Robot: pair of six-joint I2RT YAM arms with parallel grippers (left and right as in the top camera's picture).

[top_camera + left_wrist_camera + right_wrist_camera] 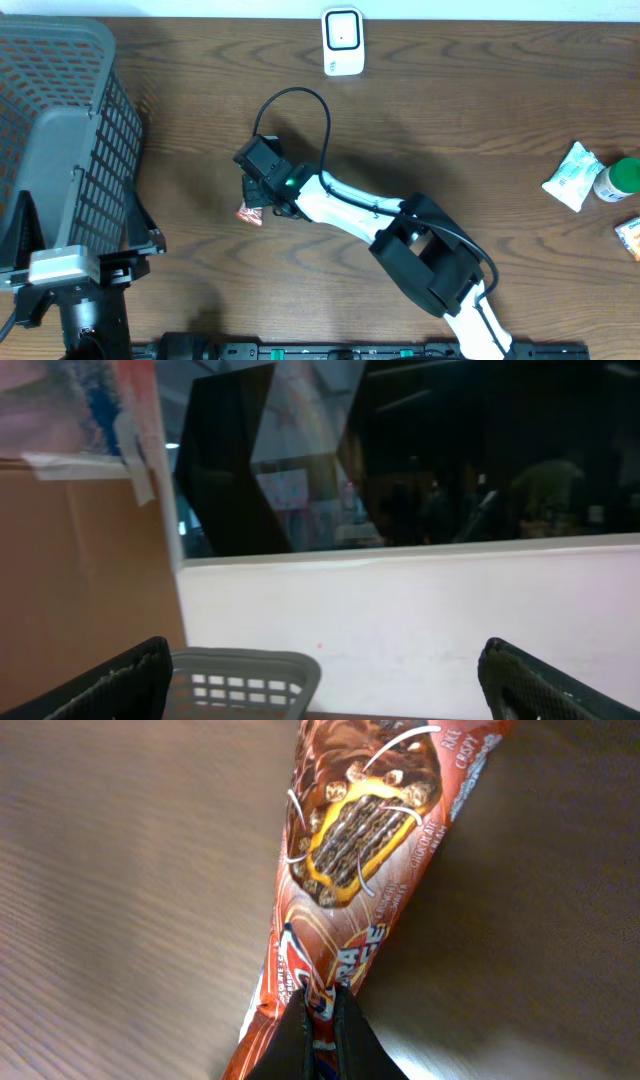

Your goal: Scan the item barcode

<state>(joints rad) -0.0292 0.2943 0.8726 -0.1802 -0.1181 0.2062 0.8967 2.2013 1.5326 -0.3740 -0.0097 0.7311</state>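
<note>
**Pinched: snack wrapper [360, 840] in right claw [322, 1015]**

A grey basket [70, 110] fills the wooden worktop [480, 110] at 9 o'clock. Near centre, the right claw is clenched on one end of the red snack wrapper, which lies on the wood. The left claw [325, 685] is spread wide, released. A white scanner [342, 40] stands at 12 o'clock.

We look down on a dark brown wood-grain table [200, 130] that fills the overhead frame. In the left wrist view a white wall [420, 610] spans the lower half. Above it a dark window [450, 450] carries dim reflections. A brown panel [80, 560] stands at the left of that frame, with pale tape [135, 460] at its upper edge.
</note>
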